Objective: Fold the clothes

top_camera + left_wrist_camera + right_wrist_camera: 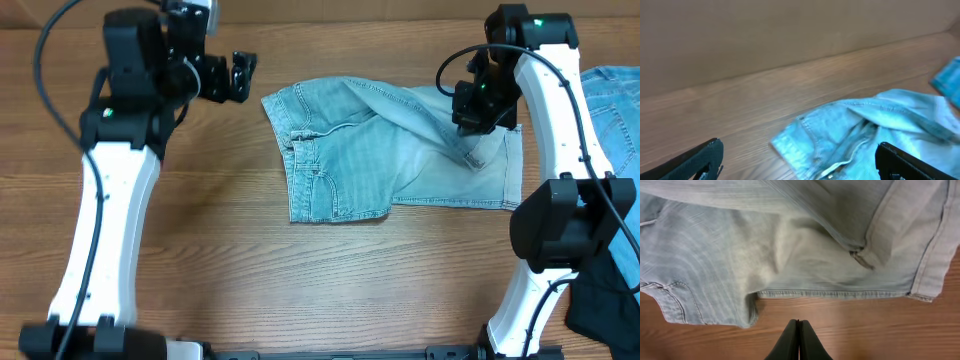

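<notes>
While the left hand (238, 77) hangs over the far-left part of the wooden surface (230, 280) with its two dark fingers (695, 160) spread wide and nothing between them, the pale denim shorts (380, 160) lie just to its right, near the middle of the surface and closer to its far edge. From overhead the shorts lie mostly flat, with stitched seams and a pocket visible along their left portion, and one long fold of fabric is drawn diagonally across the top from the upper left down toward the right. The left wrist view shows the same garment (865, 135) rumpled between the open fingers, not touched by them. Further right, the right hand (472, 118) is over the right portion of the shorts, at the lower end of that fold. In the right wrist view its fingers (799, 342) are pressed tightly together, tips meeting above bare wood just beside the hemmed edge of the shorts (790, 245), with no fabric between them. At the far right edge lies a second piece of blue denim (615, 110), and a dark cloth (610, 295) sits near the right arm's base.
</notes>
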Motion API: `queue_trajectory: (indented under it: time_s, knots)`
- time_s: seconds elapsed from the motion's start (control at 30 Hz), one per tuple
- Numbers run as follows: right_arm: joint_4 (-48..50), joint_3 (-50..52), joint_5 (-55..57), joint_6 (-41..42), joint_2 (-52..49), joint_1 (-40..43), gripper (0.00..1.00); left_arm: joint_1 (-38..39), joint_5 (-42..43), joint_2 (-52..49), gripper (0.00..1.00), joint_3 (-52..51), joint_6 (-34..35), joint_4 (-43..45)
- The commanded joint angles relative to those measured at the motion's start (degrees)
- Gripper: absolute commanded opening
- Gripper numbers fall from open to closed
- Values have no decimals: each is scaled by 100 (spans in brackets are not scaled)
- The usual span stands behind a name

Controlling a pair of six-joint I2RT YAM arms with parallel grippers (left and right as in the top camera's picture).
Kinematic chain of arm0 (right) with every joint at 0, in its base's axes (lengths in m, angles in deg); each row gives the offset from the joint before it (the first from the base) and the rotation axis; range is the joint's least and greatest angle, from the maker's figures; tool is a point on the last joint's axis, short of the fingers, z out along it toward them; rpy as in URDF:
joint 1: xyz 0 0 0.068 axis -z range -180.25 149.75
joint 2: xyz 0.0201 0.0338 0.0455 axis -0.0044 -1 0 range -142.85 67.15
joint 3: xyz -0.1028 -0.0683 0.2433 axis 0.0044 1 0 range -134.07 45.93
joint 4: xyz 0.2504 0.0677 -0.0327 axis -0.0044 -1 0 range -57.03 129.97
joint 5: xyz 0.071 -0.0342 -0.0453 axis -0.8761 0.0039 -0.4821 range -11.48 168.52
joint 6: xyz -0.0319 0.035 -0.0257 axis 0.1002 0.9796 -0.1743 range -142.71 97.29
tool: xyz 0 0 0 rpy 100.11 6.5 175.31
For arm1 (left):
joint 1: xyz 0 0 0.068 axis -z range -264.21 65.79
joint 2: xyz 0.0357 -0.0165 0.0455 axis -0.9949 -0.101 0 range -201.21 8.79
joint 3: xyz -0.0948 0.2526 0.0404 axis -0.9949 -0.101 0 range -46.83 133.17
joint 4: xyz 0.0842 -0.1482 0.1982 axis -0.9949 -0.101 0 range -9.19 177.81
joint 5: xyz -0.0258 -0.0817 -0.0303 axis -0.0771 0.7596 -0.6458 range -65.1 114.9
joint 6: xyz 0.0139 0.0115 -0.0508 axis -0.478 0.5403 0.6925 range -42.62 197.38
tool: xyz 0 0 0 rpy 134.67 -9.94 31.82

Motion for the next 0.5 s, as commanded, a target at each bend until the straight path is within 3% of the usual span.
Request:
queue_trajectory:
  time_s: [0.0,0.03,0.07,0.27,0.47]
  knots:
    - [-87,199,-4,37,205,162,4,24,715,-422,76,166,153,122]
    - [-46,380,-13,39,205,164,4,52,710,-605,23,166,153,175]
    - [63,599,-55,39,205,164,4,90,702,-717,4,166,153,179]
    - [1488,2184,-48,238,205,164,4,1021,-1003,-1733,4,166,208,387]
    - [2188,2518,605,236,205,164,4,1563,-1440,-2511,4,166,-39,660]
